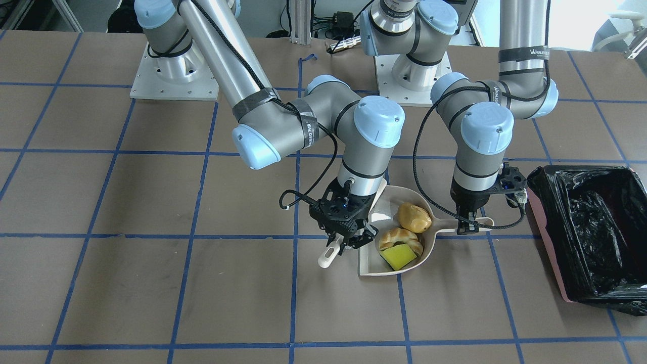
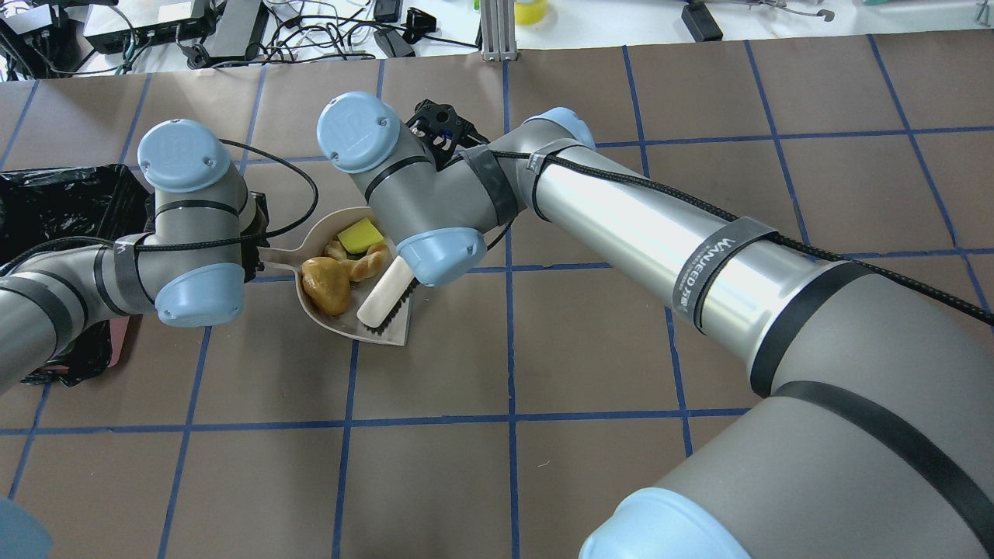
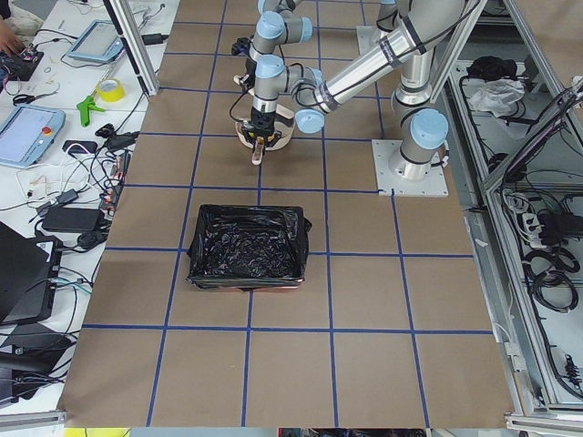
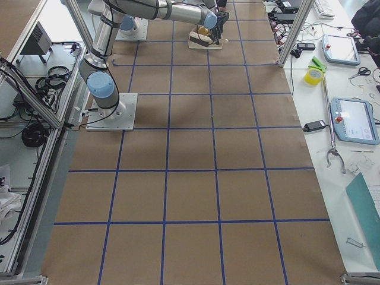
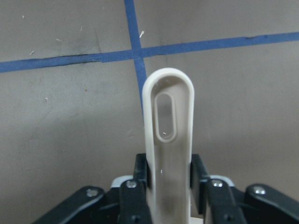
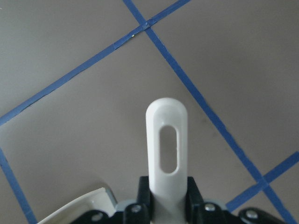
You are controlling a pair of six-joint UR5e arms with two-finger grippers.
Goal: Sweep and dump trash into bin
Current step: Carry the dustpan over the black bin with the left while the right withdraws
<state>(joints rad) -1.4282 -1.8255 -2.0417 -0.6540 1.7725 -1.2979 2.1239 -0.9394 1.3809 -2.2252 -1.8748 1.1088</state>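
The beige dustpan point(image 1: 388, 203) is held up above the table and holds all three pieces of trash: the golden-brown lump point(image 1: 414, 216), the croissant point(image 1: 401, 236) and the yellow-green sponge point(image 1: 398, 257). My left gripper point(image 1: 468, 228) is shut on the dustpan's handle point(image 5: 168, 135). My right gripper point(image 1: 342, 243) is shut on the white brush handle point(image 6: 167, 144). The brush head point(image 2: 384, 299) rests at the dustpan's open mouth. The pink bin point(image 1: 548, 241), lined with a black bag, stands just beyond my left gripper and also shows in the overhead view point(image 2: 70, 177).
The table is brown paper with a blue tape grid point(image 1: 202, 236). Both arm bases point(image 1: 174, 76) are bolted at the robot's side of the table. Benches with tablets and tools point(image 4: 353, 119) run along the operators' side.
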